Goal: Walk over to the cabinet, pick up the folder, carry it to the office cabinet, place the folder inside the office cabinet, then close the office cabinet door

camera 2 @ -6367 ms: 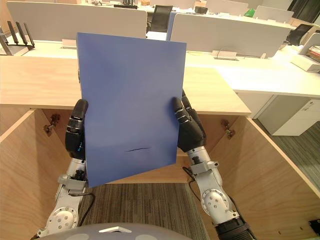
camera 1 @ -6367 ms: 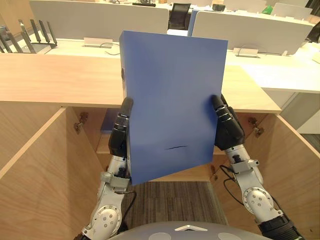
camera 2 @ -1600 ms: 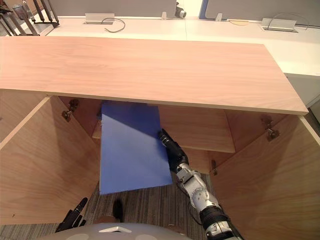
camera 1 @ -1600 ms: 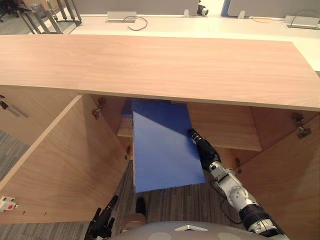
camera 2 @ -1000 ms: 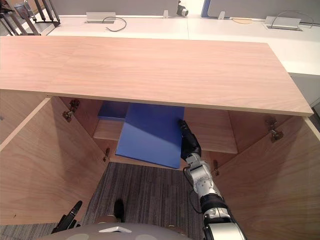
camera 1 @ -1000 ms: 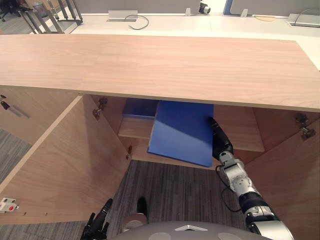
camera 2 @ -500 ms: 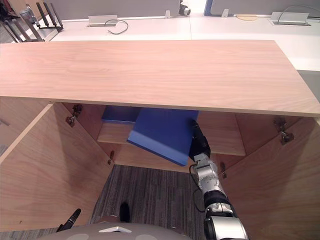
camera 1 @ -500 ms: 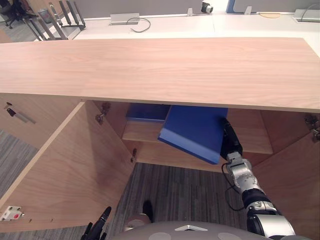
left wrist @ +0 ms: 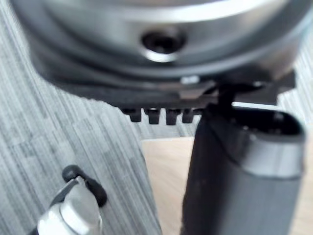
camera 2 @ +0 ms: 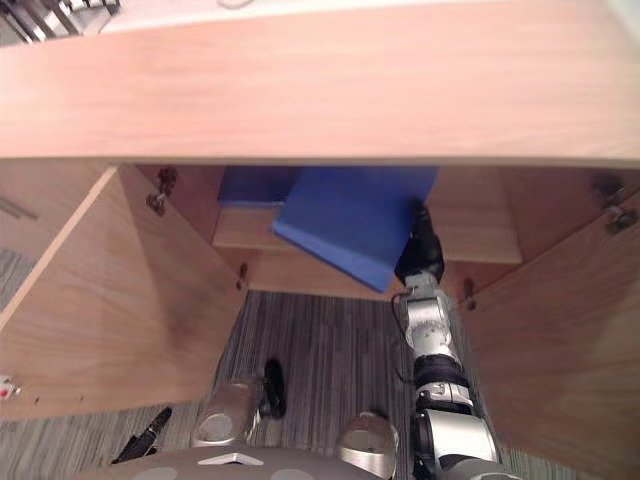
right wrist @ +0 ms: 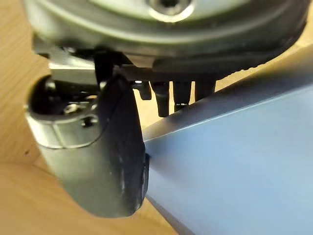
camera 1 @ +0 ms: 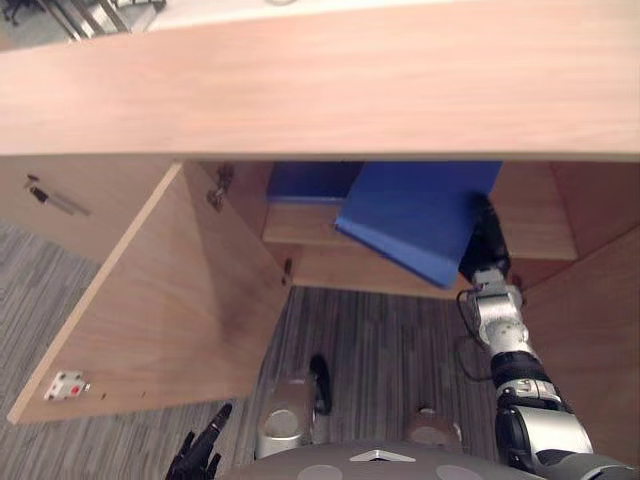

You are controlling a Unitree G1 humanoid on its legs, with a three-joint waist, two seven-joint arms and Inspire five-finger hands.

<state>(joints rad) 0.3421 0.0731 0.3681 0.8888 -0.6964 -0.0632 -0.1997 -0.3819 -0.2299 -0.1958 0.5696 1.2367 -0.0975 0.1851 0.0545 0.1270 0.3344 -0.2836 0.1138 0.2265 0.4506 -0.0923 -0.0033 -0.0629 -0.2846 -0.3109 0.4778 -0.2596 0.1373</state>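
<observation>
The blue folder (camera 1: 415, 215) lies tilted inside the open office cabinet. Its far part is under the wooden top (camera 1: 350, 90) and its near corner sticks out past the shelf's (camera 1: 300, 228) front edge. My right hand (camera 1: 486, 250) holds the folder's right edge. In the right wrist view the thumb (right wrist: 98, 161) lies on the folder (right wrist: 230, 161) and the fingers (right wrist: 171, 95) reach behind its edge. My left hand (camera 1: 203, 455) hangs low near the carpet with straight fingers and holds nothing.
A second blue folder (camera 1: 310, 180) lies flat at the shelf's back left. The left door (camera 1: 170, 310) and the right door (camera 1: 590, 320) both stand wide open. Grey striped carpet (camera 1: 380, 350) lies between them.
The view has tipped down and closer. My right hand has pushed the folder further in under the cabinet top; it was upright in both hands several seconds ago.
</observation>
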